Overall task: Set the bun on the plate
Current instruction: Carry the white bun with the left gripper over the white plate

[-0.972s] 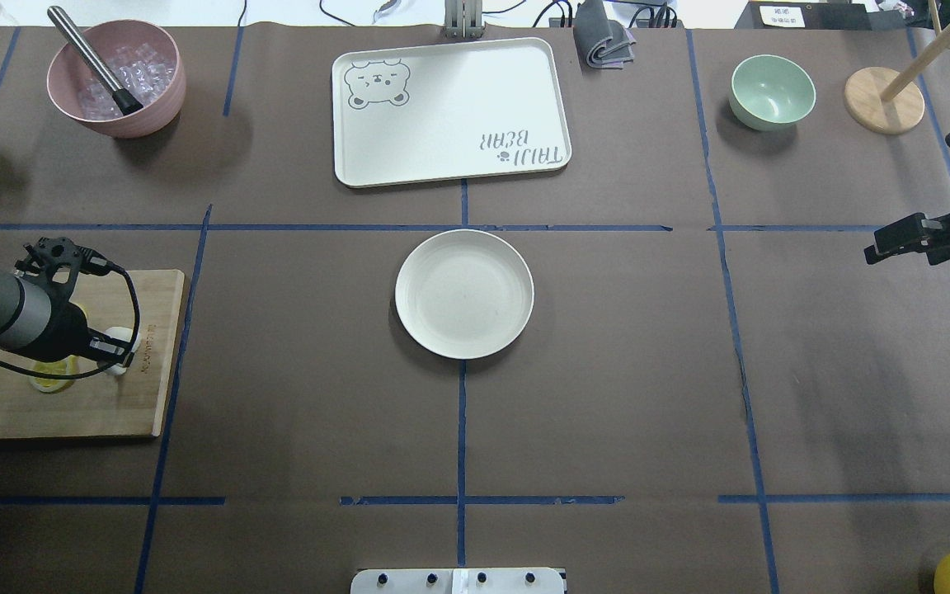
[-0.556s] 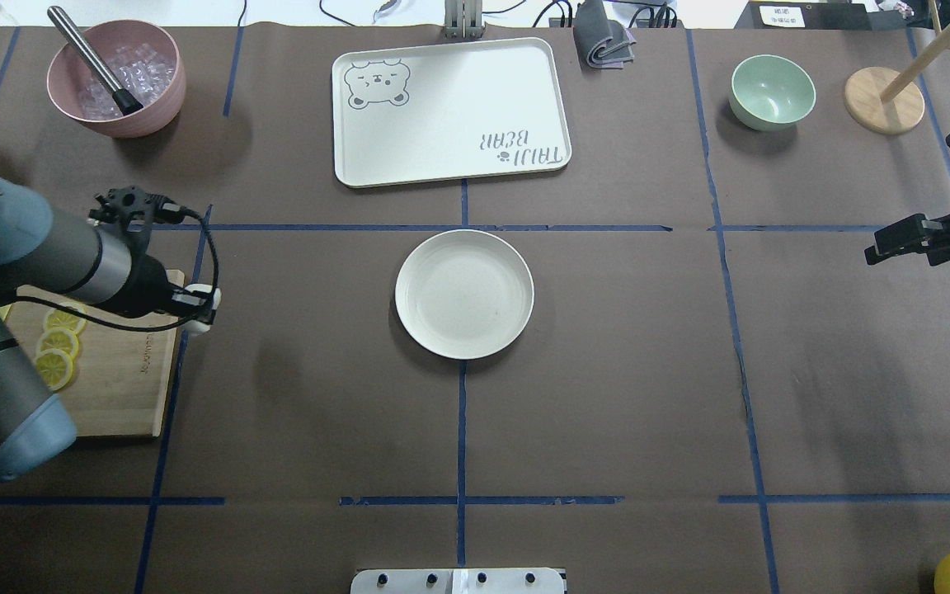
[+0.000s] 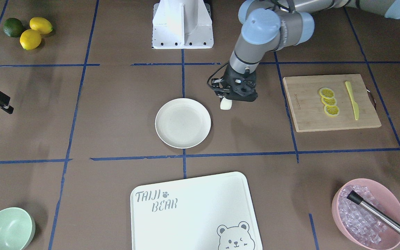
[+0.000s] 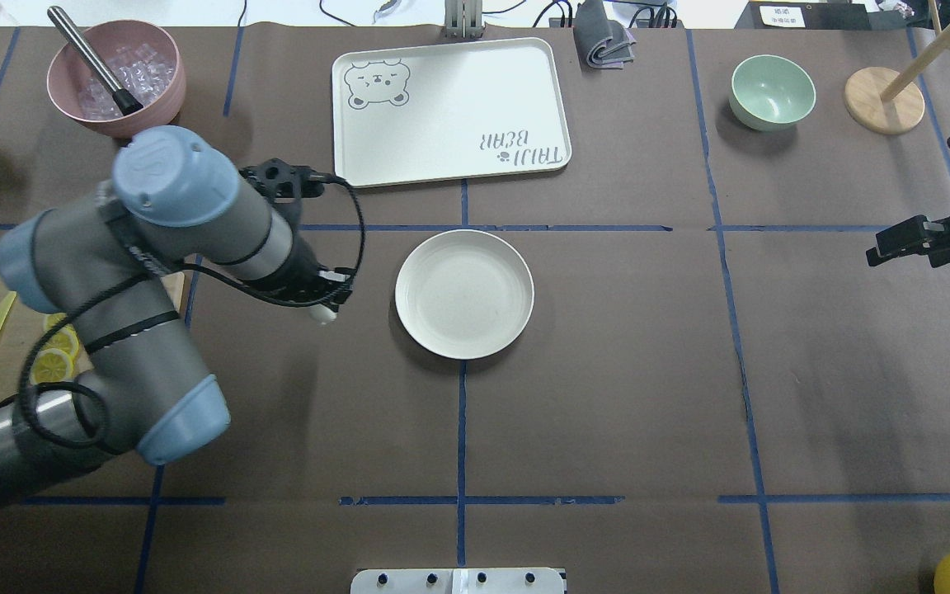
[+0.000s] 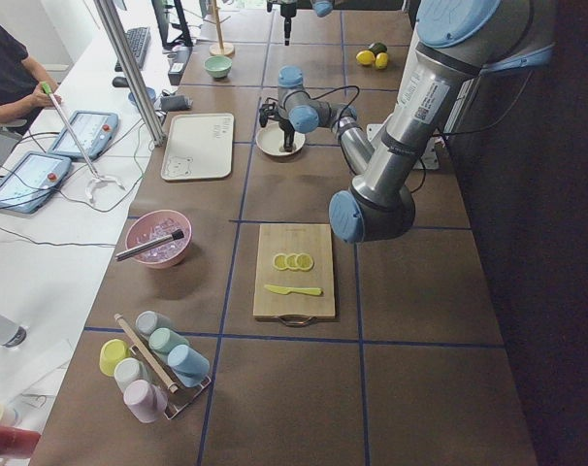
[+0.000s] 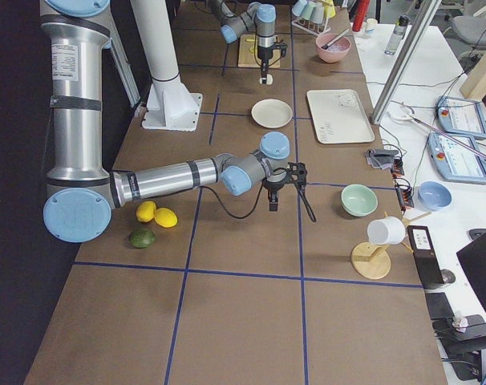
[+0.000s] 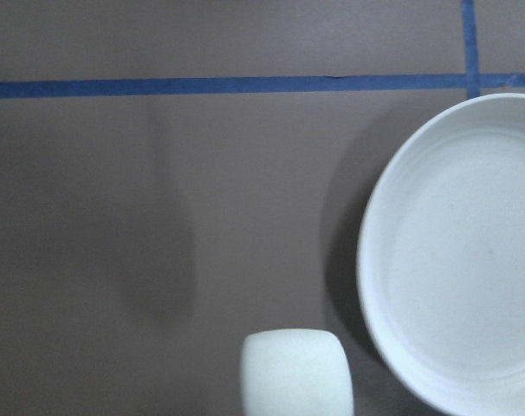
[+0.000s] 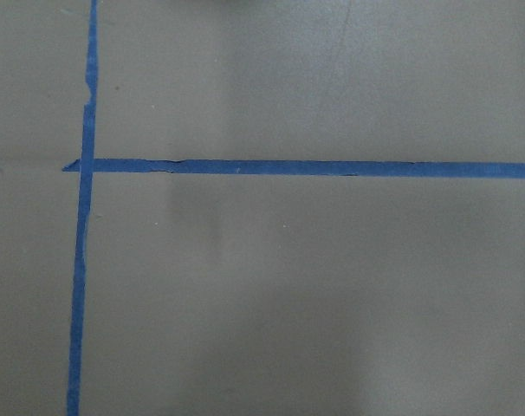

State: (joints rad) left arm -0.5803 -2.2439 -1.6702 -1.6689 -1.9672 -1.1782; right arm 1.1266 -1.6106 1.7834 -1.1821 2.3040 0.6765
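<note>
The bun is a small white stubby roll, and my left gripper is shut on it a little above the table. It hangs just beside the rim of the plate, on the cutting-board side. From overhead, the bun peeks out under my left gripper, left of the empty cream plate. The left wrist view shows the bun at the bottom edge, with the plate to its right. My right gripper hovers far to the right. It is open.
A wooden cutting board carries lemon slices and a yellow knife. A white bear-print board lies behind the plate. There is also a pink bowl of ice, a mint bowl and a mug stand.
My left arm has carried the bun off the cutting board and rightward across the table, up to the plate's edge. The right arm has not moved.
</note>
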